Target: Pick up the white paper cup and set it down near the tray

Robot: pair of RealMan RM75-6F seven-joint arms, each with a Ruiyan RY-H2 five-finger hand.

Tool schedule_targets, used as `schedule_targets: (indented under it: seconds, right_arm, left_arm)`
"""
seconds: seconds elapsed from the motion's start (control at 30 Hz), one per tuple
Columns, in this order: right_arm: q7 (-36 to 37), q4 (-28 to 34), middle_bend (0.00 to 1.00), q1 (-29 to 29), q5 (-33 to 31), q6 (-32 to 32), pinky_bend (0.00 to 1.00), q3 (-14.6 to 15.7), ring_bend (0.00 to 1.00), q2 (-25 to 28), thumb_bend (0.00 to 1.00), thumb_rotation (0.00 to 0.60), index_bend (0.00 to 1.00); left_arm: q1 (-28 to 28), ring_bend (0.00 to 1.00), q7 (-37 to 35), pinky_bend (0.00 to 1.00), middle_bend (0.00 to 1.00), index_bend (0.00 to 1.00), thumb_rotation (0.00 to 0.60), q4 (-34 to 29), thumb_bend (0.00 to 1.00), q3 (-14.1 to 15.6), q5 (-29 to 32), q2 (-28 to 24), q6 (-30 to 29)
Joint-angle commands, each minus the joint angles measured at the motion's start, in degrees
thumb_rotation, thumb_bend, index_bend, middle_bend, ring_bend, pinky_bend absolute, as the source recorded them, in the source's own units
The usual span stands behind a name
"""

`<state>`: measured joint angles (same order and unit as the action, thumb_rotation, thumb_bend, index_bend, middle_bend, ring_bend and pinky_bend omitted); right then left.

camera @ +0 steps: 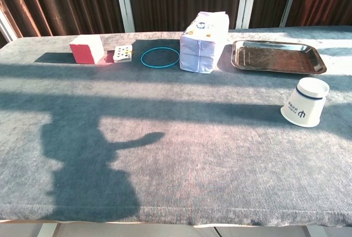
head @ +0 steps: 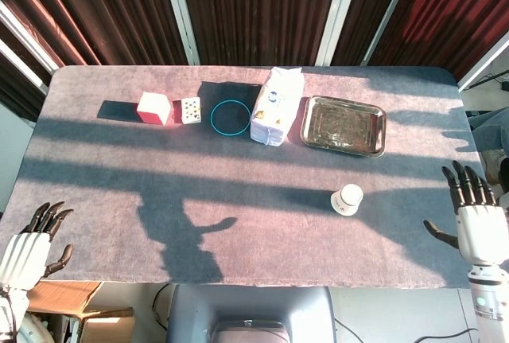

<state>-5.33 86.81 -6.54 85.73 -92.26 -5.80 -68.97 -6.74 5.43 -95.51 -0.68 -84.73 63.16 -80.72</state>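
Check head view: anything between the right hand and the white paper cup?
Nothing. In the head view only bare table cloth lies between the right hand and the white paper cup.

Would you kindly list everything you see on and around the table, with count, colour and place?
Paper cup: one, white with a dark band, upside down on the table, in front of the tray and apart from it.
Tray: one, metallic, far right part of the table.
Paper bag: one, white with printing, standing just left of the tray.
Ring: one, blue, flat, left of the bag.
Small card: one, white with dots, left of the ring.
Box: one, red with a white top, left of the card.
Table: one, grey cloth surface.
Left hand: white with dark fingers, off the near left corner, holding nothing.
Right hand: white with dark fingers, at the near right edge, fingers spread, holding nothing.
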Motion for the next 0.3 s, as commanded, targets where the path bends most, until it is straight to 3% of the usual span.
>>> schedule_targets:
  seconds: [0.03,0.3]
  right_arm:
    - [0.1,-0.9,0.15,2.0,1.4,-0.9,0.27,0.8,0.08,-0.3,0.29,0.600,0.18]
    - [-0.3,0.4,0.15,1.8,0.8,1.8,0.27,1.3,0.08,0.5,0.29,0.600,0.18]
  left_arm:
    - [0.0,0.04,0.2,0.38,0.09,0.19,0.600,-0.1,0.41,0.0,0.0,0.0,0.0]
    - [0.0,0.04,-0.1,0.38,0.09,0.23,0.600,-0.3,0.41,0.0,0.2,-0.2,0.1]
